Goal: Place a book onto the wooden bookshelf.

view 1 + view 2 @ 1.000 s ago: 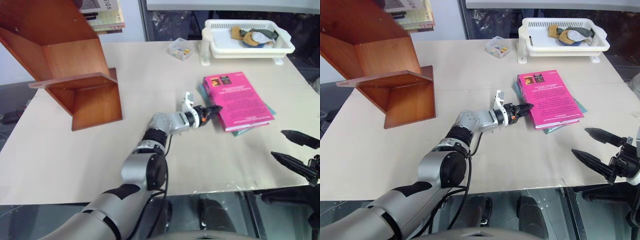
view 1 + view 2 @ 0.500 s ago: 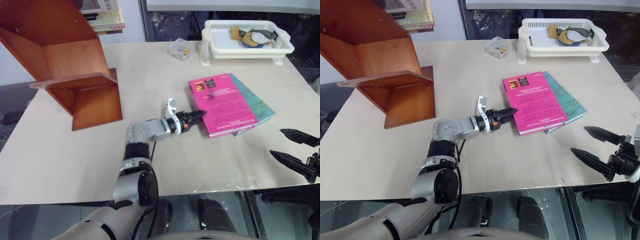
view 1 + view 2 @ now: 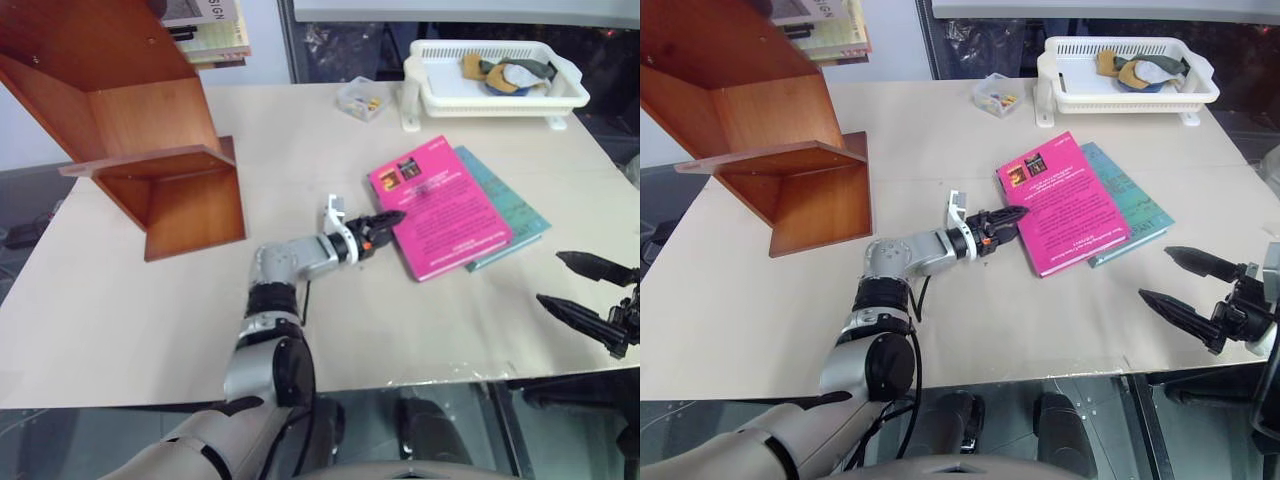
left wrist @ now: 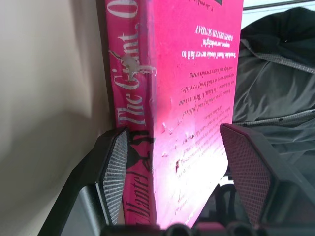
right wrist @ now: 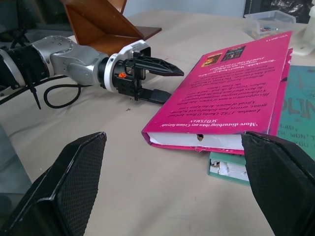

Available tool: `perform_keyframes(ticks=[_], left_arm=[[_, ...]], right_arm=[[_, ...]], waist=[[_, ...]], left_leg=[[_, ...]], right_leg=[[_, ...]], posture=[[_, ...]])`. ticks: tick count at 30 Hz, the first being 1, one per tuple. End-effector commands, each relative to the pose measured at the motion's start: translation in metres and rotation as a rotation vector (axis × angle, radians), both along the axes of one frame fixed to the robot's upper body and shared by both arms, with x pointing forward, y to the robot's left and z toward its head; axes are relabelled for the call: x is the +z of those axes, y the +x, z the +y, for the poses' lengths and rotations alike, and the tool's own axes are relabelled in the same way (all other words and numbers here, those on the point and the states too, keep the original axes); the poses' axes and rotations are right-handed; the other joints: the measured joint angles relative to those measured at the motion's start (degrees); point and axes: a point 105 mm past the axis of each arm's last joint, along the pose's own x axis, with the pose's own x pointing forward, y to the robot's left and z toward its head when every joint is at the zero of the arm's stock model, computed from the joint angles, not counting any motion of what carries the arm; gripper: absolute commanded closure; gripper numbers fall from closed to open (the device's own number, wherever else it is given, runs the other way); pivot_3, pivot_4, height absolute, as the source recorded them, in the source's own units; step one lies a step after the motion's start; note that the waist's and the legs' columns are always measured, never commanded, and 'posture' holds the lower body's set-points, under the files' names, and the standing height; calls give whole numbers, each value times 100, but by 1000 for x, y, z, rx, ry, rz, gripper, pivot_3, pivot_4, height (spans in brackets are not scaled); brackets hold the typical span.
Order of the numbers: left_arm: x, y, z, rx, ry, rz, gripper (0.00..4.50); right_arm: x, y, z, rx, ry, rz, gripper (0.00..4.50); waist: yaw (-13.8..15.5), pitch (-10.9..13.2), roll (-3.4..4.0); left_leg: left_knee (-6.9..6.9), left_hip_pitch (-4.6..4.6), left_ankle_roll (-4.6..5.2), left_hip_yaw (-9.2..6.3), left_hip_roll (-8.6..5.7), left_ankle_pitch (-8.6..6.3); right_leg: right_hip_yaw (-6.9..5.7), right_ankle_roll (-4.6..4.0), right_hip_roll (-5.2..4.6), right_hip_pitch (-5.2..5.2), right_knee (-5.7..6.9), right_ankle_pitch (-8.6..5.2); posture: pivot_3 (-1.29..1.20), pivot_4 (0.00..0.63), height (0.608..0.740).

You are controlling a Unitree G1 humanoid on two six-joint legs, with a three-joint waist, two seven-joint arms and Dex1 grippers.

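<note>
The pink book (image 3: 438, 205) lies flat on the table, skewed across a teal book (image 3: 508, 205) beneath it. My left gripper (image 3: 392, 225) is open at the pink book's spine edge, one black finger (image 5: 157, 66) over the cover and the other (image 5: 155, 96) low beside the spine. In the left wrist view the white-lettered spine (image 4: 130, 98) runs between the two pads, and the far pad (image 4: 243, 167) stands off the cover. The wooden bookshelf (image 3: 130, 110) stands at the table's far left. My right gripper (image 3: 550, 278) hangs open over the table's right side, holding nothing.
A white plastic basket (image 3: 495, 95) with cloth items sits at the back right, with a small clear box (image 3: 358, 98) next to it. Pale books (image 3: 205, 25) lean behind the shelf. Bare tabletop (image 3: 300, 150) lies between the shelf and the pink book.
My left gripper moved left, dragging the pink book leftward and turning it partly off the teal book, then opened from shut. The right gripper stayed put.
</note>
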Motion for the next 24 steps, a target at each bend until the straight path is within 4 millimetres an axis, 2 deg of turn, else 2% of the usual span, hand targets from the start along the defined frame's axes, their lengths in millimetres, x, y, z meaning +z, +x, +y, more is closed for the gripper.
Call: perform_keyframes(ticks=[1, 12, 24], left_arm=[[8, 0, -7, -23, -32, -29, 1270], [41, -7, -11, -72, -172, -150, 1270], [23, -5, -8, -50, -113, -83, 1270]], right_arm=[[8, 0, 1, 11, -26, -36, 0], [7, 4, 3, 12, -20, -32, 0], [8, 4, 4, 14, -22, -29, 0]], waist=[[2, 0, 0], [-4, 1, -1], [-3, 1, -1]], left_leg=[[0, 0, 0, 0, 0, 0], [0, -1, 0, 0, -1, 0], [0, -1, 0, 0, 0, 0]], right_leg=[[0, 0, 0, 0, 0, 0], [0, 0, -1, 0, -1, 0], [0, 0, -1, 0, -1, 0]], posture=[[0, 150, 740], [0, 150, 740], [0, 150, 740]])
